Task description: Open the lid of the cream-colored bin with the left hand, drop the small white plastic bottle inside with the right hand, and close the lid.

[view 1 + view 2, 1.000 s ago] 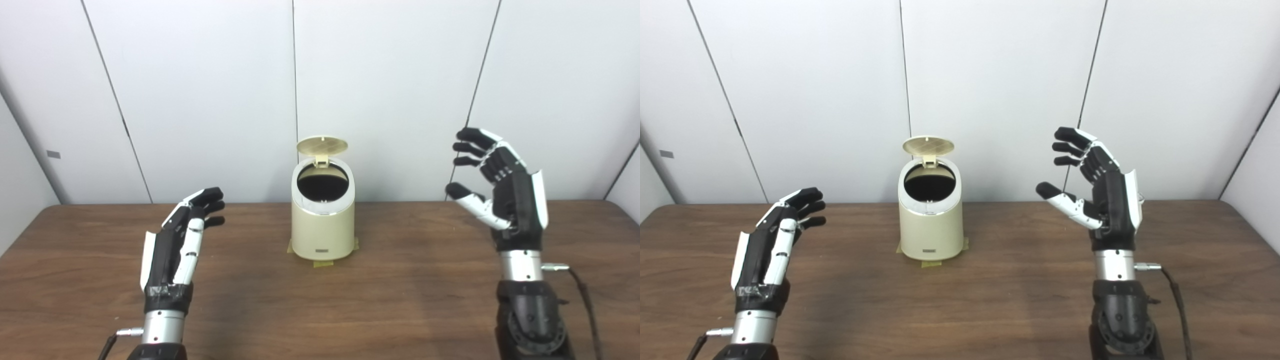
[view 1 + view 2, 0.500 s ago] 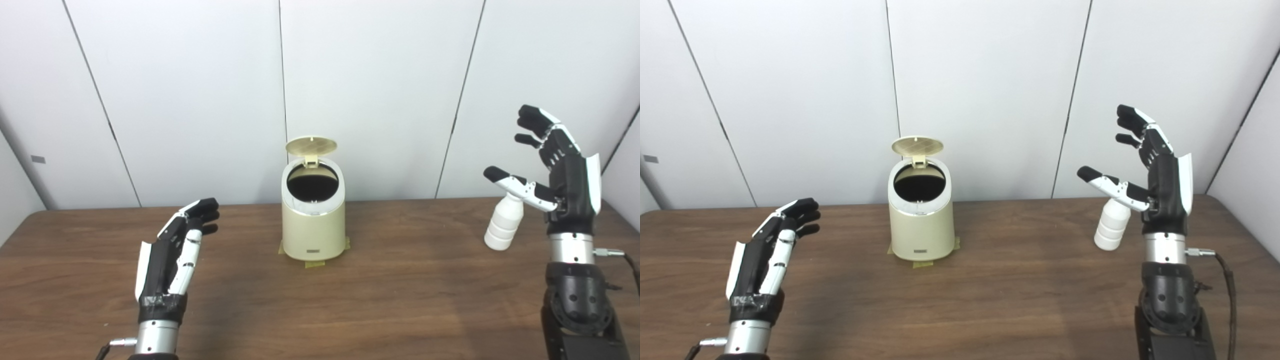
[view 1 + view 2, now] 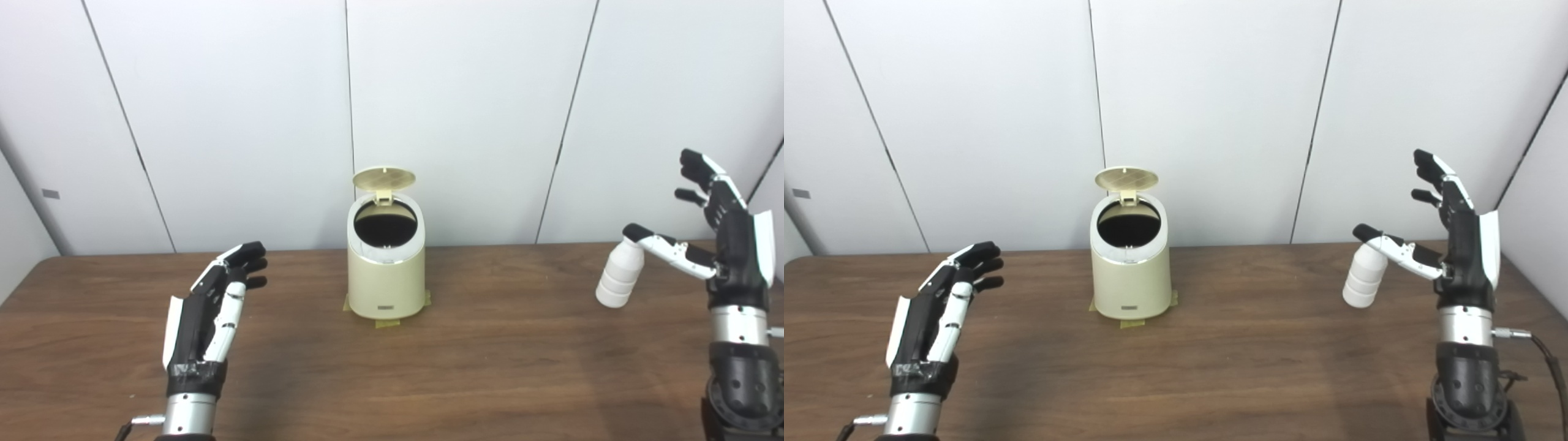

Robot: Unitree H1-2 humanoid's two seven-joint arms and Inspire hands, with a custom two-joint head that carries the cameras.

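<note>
Bin (image 3: 386, 285): cream-colored, standing at the worktop's (image 3: 490, 380) middle toward the back, seated on tan tape (image 3: 387, 322) showing at its base.
Lid (image 3: 384, 178): standing raised on its rear hinge, leaving the round mouth uncovered.
Bin contents: interior showing only dark; contents not discernible.
Bin label (image 3: 385, 307): small plate low on the front, too small to read.
Bottle (image 3: 620, 273): small, white, ribbed, standing upright on the worktop, well right of the bin; no writing visible.
Right hand (image 3: 1448, 239): hovering raised beside the bottle, fingers spread, thumb reaching over the bottle's cap; holding nothing.
Left hand (image 3: 211, 306): hovering left of the bin, fingers extended, released.
</note>
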